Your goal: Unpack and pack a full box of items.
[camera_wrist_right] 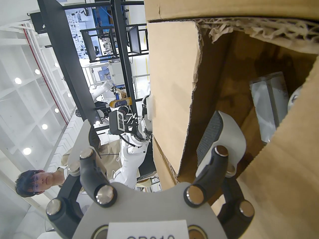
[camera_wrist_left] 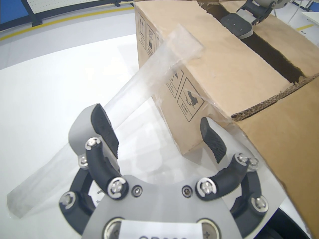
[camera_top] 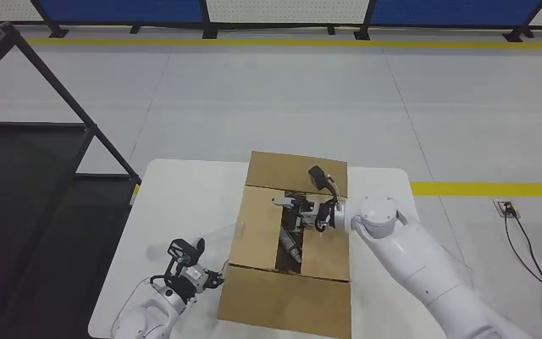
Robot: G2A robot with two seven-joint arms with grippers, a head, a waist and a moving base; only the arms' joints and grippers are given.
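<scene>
A cardboard box (camera_top: 292, 246) stands on the white table (camera_top: 178, 203), its top flaps part open with a dark gap down the middle. My right gripper (camera_top: 306, 216) is over that gap and open. In the right wrist view the right gripper (camera_wrist_right: 154, 123) straddles a flap (camera_wrist_right: 172, 80), one finger inside the box and one outside. A silver packet (camera_wrist_right: 270, 100) lies inside. My left gripper (camera_wrist_left: 153, 118) is open at the box's near corner (camera_wrist_left: 189, 115), low over the table. A strip of clear tape (camera_wrist_left: 139, 80) runs from the box's edge past its left finger.
A black metal frame (camera_top: 80, 169) stands just off the table's left side. The box's near flap (camera_top: 284, 301) hangs out toward the table's front edge. Bare table (camera_wrist_left: 49, 80) lies left of the box.
</scene>
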